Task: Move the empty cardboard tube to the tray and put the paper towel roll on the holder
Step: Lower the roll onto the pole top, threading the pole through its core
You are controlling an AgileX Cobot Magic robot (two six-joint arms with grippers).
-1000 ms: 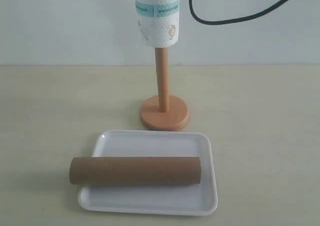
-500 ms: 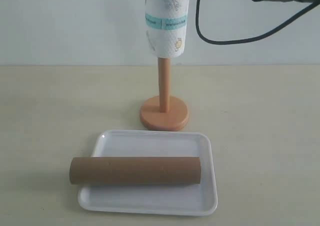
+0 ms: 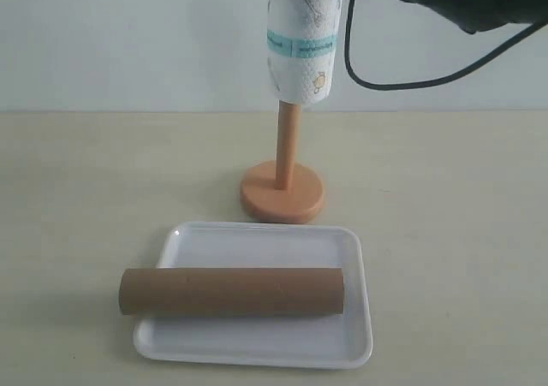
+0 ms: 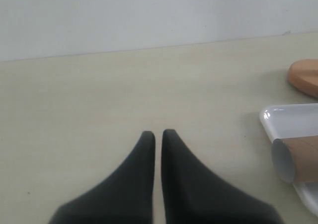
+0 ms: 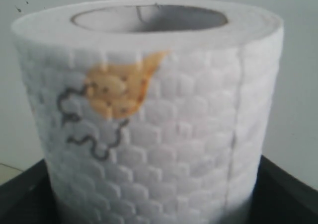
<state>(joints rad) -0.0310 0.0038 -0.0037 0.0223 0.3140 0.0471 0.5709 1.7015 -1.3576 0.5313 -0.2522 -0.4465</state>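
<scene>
Holding the paper towel roll in our right gripper, holder just below; left gripper clenched, empty.

**Pale worktop, plain wall, one dark cable**

The worktop is a flat, matte surface of pale beige, evenly lit, with only a few faint specks on it in the left wrist view. Along the worktop's far edge rises a plain whitish wall, and the two meet in a straight, level line. Above that far edge, in front of the wall, a thin black cable hangs in a loose loop, well clear of the worktop and not touching it.
</scene>
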